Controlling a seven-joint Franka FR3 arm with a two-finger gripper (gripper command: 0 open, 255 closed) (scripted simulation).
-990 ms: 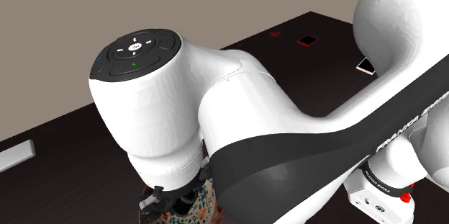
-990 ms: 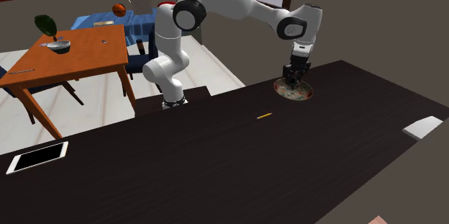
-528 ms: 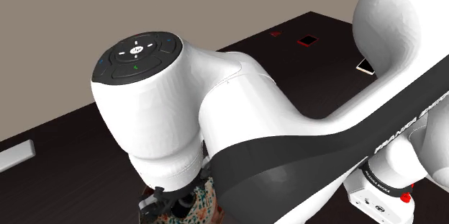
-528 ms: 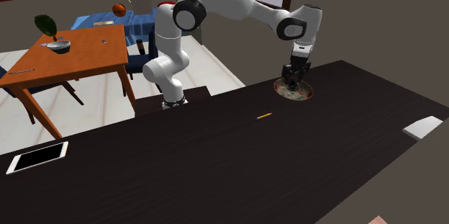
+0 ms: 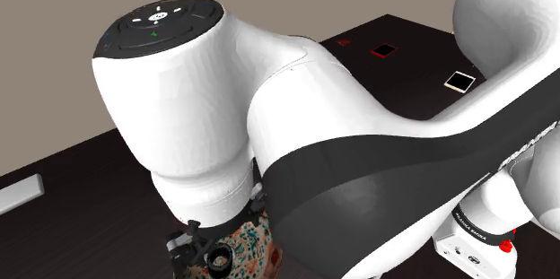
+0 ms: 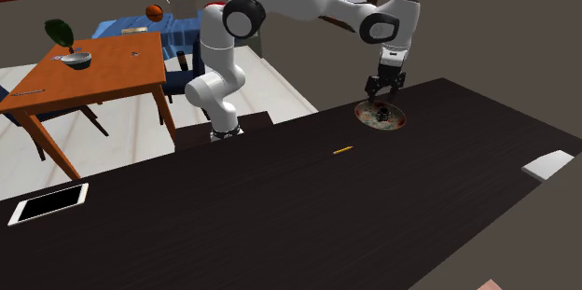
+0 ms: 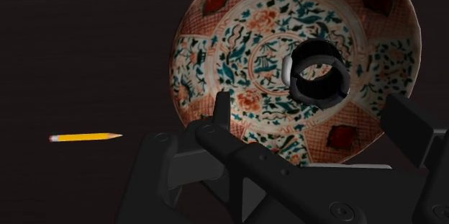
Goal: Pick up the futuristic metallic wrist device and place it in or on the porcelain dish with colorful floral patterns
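Observation:
The patterned dish [image 7: 216, 14], with red, teal and white floral panels, lies on the dark table. The wrist device [image 7: 316, 73], a black and silver band, rests by itself near the dish's middle. My gripper [image 7: 314, 118] hangs just above it, open, its fingers [image 7: 221, 111] wide apart and touching nothing. In the second exterior view the gripper [image 6: 382, 92] hovers a little above the dish [image 6: 399, 122], with the device [image 6: 381, 111] a dark spot on it. In the shoulder view the dish [image 5: 256, 241] and device [image 5: 217, 258] peek out under the arm's big wrist.
A yellow pencil [image 7: 85, 137] lies on the table beside the dish, also seen as the pencil [image 6: 342, 150]. A tablet [image 6: 48, 203] and a white block [image 6: 547, 165] sit near the table's ends. An orange side table [image 6: 84, 64] stands behind the stand.
The fingers went from shut on the device to wide open, leaving it on the dish. The hand has lifted slightly away from the dish.

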